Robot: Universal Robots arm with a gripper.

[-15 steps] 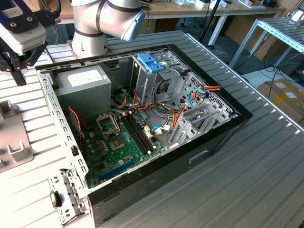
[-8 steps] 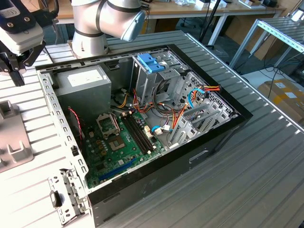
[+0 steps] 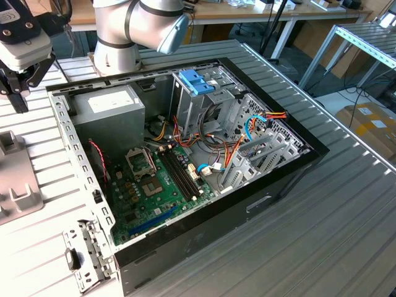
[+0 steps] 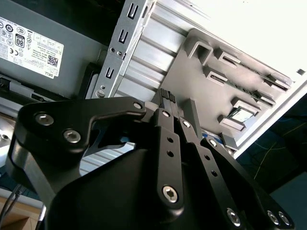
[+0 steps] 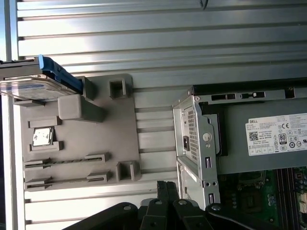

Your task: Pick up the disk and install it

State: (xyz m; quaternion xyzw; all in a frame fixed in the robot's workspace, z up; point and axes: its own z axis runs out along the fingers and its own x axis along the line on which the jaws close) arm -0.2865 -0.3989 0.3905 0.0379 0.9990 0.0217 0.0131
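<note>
Disk, a flat rectangular hard drive of dark and silver metal framed by bright blue plastic side rails point(image 5: 29, 84): it is propped on raised blocks at one corner of the grey moulded fixture plate point(image 5: 81, 143), which lies on the ribbed aluminium table point(image 5: 158, 43) beside the open black computer case point(image 3: 204, 216). I set a clock flat on the plate, with twelve pointing at the case. On that dial the disk sits at about seven to eight o'clock, the corner farthest from the case. As far as I can see its long edge runs along the six–twelve line, with a blue rail end facing twelve, though part of it is cut off at the picture's edge. The black two-finger gripper point(image 4: 176, 101) has its fingers point(image 4: 166, 108) drawn together with nothing between them. In both wrist views its tips lie against the plate's case-side edge, near the case's corner and the large grey metal power-supply box point(image 5: 268, 143), so I judge it to hang at roughly twelve to one o'clock. In the exterior view the gripper point(image 3: 18, 93) stands at the exterior view's left, about ten o'clock from the case's middle. Disk and gripper are well apart, with the plate's width between them.
</note>
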